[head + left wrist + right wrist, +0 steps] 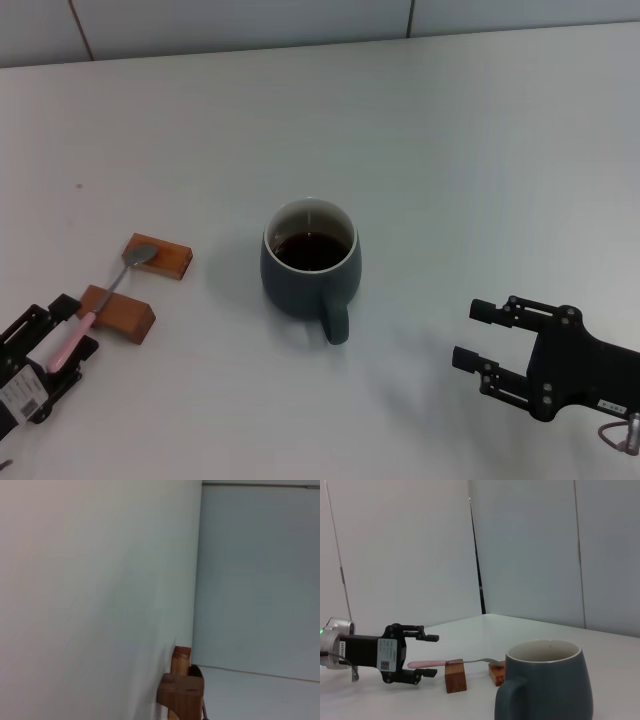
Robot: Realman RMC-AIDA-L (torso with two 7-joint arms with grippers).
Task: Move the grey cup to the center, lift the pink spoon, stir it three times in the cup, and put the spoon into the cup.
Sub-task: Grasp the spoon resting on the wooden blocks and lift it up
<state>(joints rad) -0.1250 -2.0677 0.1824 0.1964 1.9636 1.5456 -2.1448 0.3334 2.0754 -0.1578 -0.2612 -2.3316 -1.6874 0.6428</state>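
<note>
From the head view I had the grey cup (311, 268) sitting about mid-table, handle turned toward the near edge, dark liquid inside. The pink spoon (104, 298) lay bridged across two wooden blocks (117, 313) toward the table's left side, bowl on the farther block, handle over the nearer one. My left end effector (68, 334) was at the handle's tip with fingers apart on either side of it, not yet closed. The right end effector (478, 336) sat idle and spread near the near right corner.

The left wrist view gave me only the two blocks and part of the spoon close up, so it was no help for alignment.

In the right wrist view I saw the left end effector (430, 655) level with the pink handle (427, 664), which ran between its open fingers. My judgement was to close gently on the handle, well behind the block, then lift straight up so the blocks were not dragged
</note>
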